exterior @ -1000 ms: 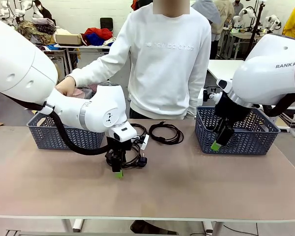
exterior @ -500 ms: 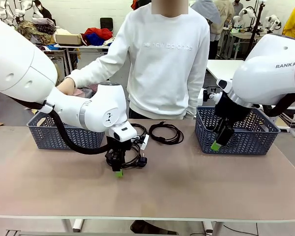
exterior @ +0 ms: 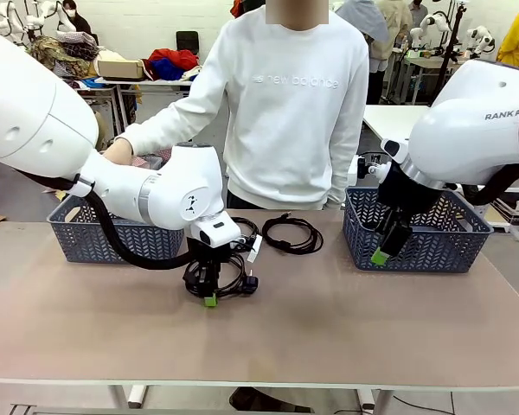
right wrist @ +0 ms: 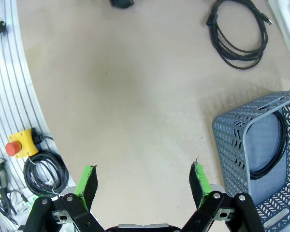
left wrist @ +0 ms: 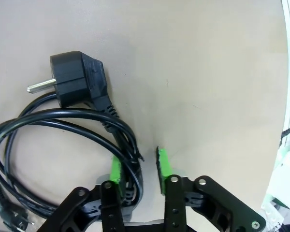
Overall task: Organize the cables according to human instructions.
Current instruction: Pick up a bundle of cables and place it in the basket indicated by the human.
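Note:
One black cable [left wrist: 63, 118], coiled with a chunky plug [left wrist: 77, 79], lies on the table under my left gripper [left wrist: 139, 171]. The jaws have drawn in on the strands of its loop, which run against the left green pad [left wrist: 115, 171]. In the front view this gripper [exterior: 209, 298] points down on that cable [exterior: 238, 281], left of the table's middle. A second coiled cable [exterior: 290, 233] lies free behind it, seen too as the coil [right wrist: 239, 36]. My right gripper [right wrist: 143, 183] is open and empty, hanging [exterior: 382, 251] before the right basket [exterior: 432, 246], where another cable [right wrist: 276, 145] lies.
A second grey basket [exterior: 112, 240] stands at the back left, with the person's hand [exterior: 117, 152] held over it. The person stands at the far edge, centre. A yellow emergency-stop box [right wrist: 21, 142] and a spare coil [right wrist: 46, 171] lie past the table's edge.
My left gripper's jaws have come together on the cable. The right arm has stayed still.

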Motion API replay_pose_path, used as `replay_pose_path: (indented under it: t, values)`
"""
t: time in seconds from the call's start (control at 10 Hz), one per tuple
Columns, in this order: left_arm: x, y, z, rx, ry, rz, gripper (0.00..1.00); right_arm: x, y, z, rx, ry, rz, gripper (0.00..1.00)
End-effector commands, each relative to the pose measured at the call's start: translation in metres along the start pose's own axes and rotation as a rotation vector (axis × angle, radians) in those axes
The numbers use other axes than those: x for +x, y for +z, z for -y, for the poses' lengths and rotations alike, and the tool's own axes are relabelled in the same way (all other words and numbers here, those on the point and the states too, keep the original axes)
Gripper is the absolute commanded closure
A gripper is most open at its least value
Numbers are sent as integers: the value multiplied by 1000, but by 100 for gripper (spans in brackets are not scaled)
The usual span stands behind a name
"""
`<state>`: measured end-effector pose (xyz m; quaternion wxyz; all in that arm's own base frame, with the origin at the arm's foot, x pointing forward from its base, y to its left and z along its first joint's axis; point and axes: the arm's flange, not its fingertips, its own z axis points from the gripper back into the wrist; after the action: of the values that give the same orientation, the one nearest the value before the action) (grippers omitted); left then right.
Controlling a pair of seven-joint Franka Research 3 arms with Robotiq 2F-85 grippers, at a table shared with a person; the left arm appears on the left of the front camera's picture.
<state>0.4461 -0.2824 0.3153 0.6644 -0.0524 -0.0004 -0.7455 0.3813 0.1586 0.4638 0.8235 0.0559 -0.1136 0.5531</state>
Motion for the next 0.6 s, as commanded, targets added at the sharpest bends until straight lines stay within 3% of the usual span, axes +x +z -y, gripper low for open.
replay_pose_path:
  t: [0.0, 0.2, 0.5]
  values:
    - [-1, 8, 8, 0, 2, -15, 84, 2, 1, 0, -6, -3, -2, 0]
    - [1, 13, 12, -2, -2, -16, 100, 2, 1, 0, -6, -3, -2, 0]
    - [5, 24, 18, 26, 1, -15, 100, 2, 1, 0, -6, -3, -2, 0]
